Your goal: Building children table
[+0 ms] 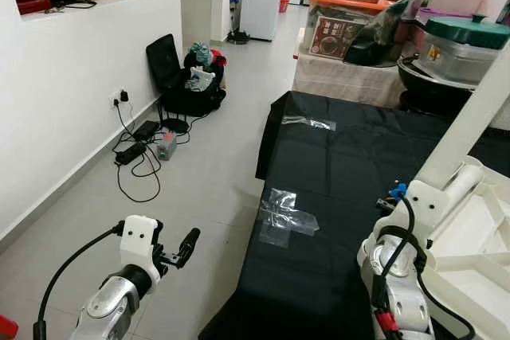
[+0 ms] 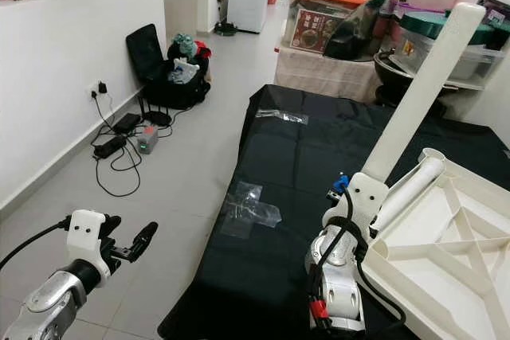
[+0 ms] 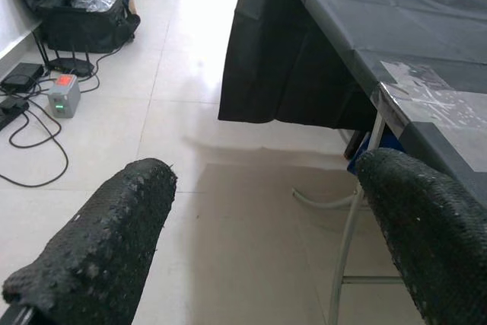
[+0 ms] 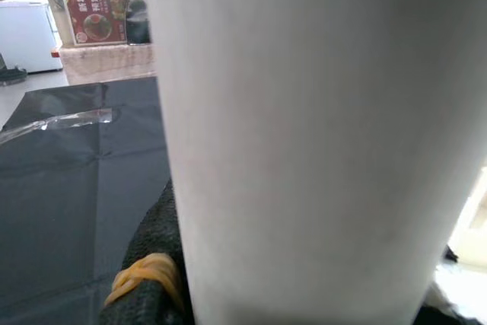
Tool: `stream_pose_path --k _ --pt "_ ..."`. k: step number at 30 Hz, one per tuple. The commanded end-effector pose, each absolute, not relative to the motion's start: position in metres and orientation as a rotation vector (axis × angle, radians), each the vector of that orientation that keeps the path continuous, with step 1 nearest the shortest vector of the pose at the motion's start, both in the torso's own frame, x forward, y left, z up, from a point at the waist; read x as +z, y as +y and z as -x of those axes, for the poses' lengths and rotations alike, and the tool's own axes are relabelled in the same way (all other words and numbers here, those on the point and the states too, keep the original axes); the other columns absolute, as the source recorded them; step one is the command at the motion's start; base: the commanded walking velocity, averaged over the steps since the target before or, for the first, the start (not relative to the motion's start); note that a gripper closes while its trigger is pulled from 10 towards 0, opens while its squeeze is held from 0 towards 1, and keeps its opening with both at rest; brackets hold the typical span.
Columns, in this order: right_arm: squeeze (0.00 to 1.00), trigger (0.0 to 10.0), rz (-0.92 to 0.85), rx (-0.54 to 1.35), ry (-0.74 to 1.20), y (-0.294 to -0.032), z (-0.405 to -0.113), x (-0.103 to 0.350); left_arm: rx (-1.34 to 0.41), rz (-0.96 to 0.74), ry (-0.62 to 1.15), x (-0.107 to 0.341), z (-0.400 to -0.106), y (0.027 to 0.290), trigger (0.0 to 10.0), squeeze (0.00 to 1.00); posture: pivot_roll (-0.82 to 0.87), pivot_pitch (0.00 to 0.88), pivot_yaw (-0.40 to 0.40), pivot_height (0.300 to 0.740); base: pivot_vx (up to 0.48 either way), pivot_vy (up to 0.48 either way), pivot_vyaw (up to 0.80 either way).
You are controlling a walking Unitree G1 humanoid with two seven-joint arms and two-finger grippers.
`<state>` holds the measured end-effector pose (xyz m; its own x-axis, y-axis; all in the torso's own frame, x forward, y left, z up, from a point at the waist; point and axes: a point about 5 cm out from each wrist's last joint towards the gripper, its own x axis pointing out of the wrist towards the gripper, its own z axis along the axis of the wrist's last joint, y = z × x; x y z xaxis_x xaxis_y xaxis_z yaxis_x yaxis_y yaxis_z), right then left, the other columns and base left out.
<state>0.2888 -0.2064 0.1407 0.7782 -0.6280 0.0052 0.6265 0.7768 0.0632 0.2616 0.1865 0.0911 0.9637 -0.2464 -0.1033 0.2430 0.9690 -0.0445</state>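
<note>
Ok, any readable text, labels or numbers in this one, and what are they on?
Nothing reads with confidence.
Red box label: characters beside a bowl picture, too blurred.
Orange sticker on the lidded pot: too small.
Grey device: red display, unreadable.
White table leg: no print.

Upturned white tabletop (image 2: 446, 252), tilted leg (image 2: 422, 93)

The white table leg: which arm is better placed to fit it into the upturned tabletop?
Right. The right gripper is shut on the white table leg, right beside the upturned white tabletop on the black-covered table. The left gripper hangs open over the floor, away from the parts.
</note>
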Motion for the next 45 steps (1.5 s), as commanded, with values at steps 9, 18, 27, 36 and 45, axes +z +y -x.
stream_pose_path --k 9,18,27,36,45 --pt "0.00 10.0 -0.015 -0.718 0.090 -0.221 -0.281 0.116 -0.257 0.030 0.120 0.088 -0.262 0.184 10.0 0.00 0.12 0.000 -0.077 0.740 0.000 0.000 0.00" --pt "0.00 10.0 -0.001 -0.690 0.079 -0.223 -0.286 0.123 -0.262 0.030 0.124 0.087 -0.263 0.182 10.0 0.00 0.11 0.000 -0.074 0.740 0.000 0.000 0.00" --pt "0.00 10.0 0.001 -0.676 0.043 -0.223 -0.288 0.131 -0.264 0.031 0.125 0.087 -0.263 0.181 10.0 0.00 0.11 0.000 -0.073 0.740 0.000 0.000 0.00" --pt "0.00 10.0 -0.043 -0.644 -0.021 -0.221 -0.294 0.158 -0.266 0.032 0.129 0.086 -0.262 0.181 10.0 0.00 0.10 0.000 -0.071 0.740 0.000 0.000 0.00" --pt "0.00 10.0 -0.051 -0.609 -0.171 -0.221 -0.299 0.204 -0.270 0.032 0.131 0.085 -0.262 0.181 10.0 0.00 0.10 0.000 -0.068 0.740 0.000 0.000 0.00"
